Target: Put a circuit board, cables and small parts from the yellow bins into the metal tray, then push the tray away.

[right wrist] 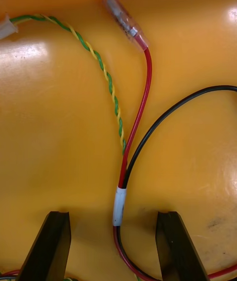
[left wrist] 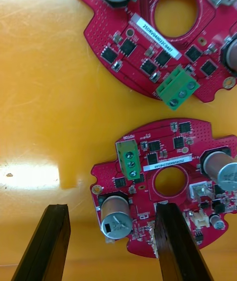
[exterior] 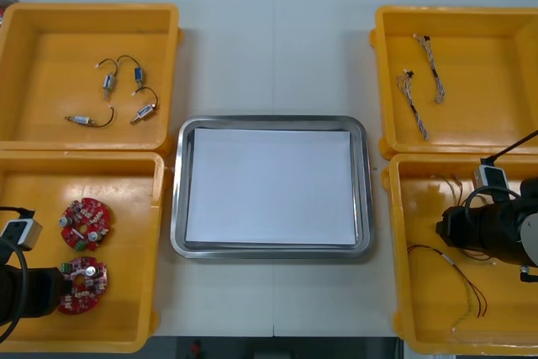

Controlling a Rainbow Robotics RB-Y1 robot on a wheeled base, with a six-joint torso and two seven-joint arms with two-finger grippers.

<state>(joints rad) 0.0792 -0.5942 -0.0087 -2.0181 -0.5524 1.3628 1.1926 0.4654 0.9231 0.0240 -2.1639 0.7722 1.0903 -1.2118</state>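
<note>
Left hand (left wrist: 111, 208) wide over a round red circuit board (left wrist: 170, 160), studded with components. Right hand (right wrist: 113, 216) wide, astride a smooth red-and-black cable (right wrist: 146, 79) with a white sleeve, on a glossy bin (right wrist: 49, 138).

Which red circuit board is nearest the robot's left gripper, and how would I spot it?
Find the yellow bin at the table's near left corner. Two round red boards lie in it: take the nearer circuit board, right at the open left gripper; the farther circuit board lies just beyond it.
</note>
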